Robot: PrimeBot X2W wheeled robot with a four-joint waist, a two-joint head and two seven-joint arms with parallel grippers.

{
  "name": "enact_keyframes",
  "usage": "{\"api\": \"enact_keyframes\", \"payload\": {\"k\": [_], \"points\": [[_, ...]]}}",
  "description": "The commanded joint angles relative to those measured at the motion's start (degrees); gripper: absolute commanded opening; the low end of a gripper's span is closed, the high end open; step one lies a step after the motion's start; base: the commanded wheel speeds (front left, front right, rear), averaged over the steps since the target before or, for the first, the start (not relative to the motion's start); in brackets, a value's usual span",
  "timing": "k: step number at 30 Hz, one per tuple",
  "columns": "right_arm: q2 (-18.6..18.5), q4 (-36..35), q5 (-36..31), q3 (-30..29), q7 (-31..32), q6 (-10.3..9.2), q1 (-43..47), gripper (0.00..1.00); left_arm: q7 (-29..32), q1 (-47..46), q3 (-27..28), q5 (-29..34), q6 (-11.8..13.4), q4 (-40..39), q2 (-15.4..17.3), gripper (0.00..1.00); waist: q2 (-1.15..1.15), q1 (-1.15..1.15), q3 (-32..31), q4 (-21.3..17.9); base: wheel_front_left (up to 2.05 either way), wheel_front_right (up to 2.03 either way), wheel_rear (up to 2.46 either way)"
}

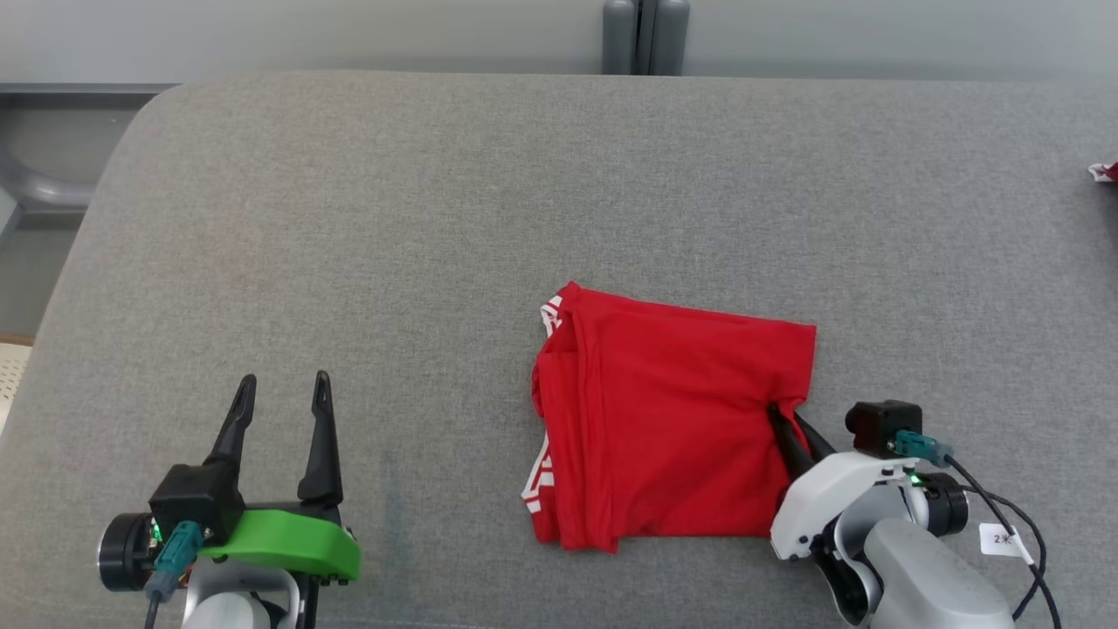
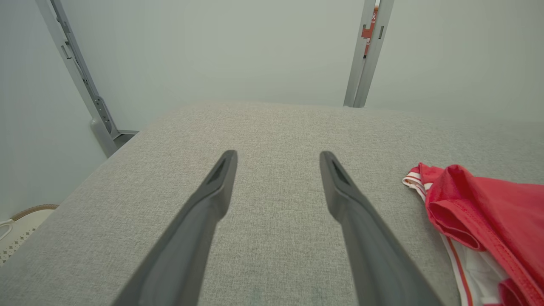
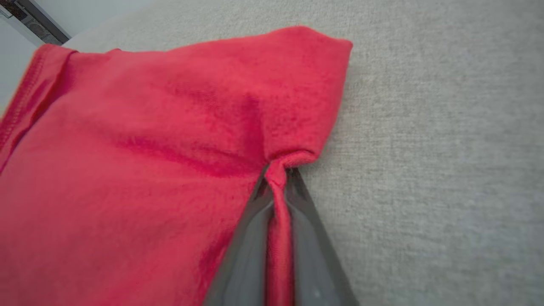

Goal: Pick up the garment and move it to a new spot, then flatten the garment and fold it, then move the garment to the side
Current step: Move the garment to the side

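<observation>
The garment [image 1: 664,419] is red with white-striped trim and lies folded on the grey padded table, right of centre. My right gripper [image 1: 780,415] is shut on the garment's right edge, with a pinch of red cloth [image 3: 278,191] squeezed between its dark fingers. In the right wrist view the garment [image 3: 148,148] spreads to the left of the pinch. My left gripper [image 1: 284,389] stands open over bare table at the lower left, well apart from the garment. Its own wrist view shows the left gripper [image 2: 278,159] spread wide, the garment [image 2: 480,212] off to its right.
The grey table [image 1: 437,218] has free room to the left and behind the garment. A small red and white scrap [image 1: 1105,171] lies at the far right edge. Grey posts [image 1: 645,35] stand behind the table. A pale wall backs the scene.
</observation>
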Motion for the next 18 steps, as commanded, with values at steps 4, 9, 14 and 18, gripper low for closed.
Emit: {"api": "enact_keyframes", "payload": {"k": [4, 9, 14, 18], "points": [[-2.65, -0.71, -0.41, 2.01, 0.36, -0.13, -2.83, 0.00, -0.57, -1.16, 0.03, -0.05, 0.39, -0.09, 0.07, 1.00, 0.00, 0.00, 1.12, -1.00, 0.00, 0.00, 0.00], [-7.87, -3.16, -2.10, 5.91, 0.58, -0.10, -8.29, 0.00, -1.00, -2.31, -0.20, 0.05, 0.63, -0.63, 0.09, 1.00, 0.00, 0.00, 3.96, -2.99, 0.00, 0.00, 0.00], [-14.53, -6.44, -2.41, 9.70, 2.76, -0.09, -14.96, 0.00, -1.47, -4.54, -0.74, 0.74, 1.14, -1.34, -0.28, 1.00, 0.00, 0.00, 8.65, -5.87, 0.00, 0.00, 0.00], [-21.08, -9.94, -1.85, 11.75, 4.85, -0.09, -20.61, 0.00, -1.85, -7.17, -1.30, 1.22, 1.33, -2.44, -0.27, 1.00, 0.00, 0.00, 13.64, -8.64, 0.00, 0.00, 0.00]]}}
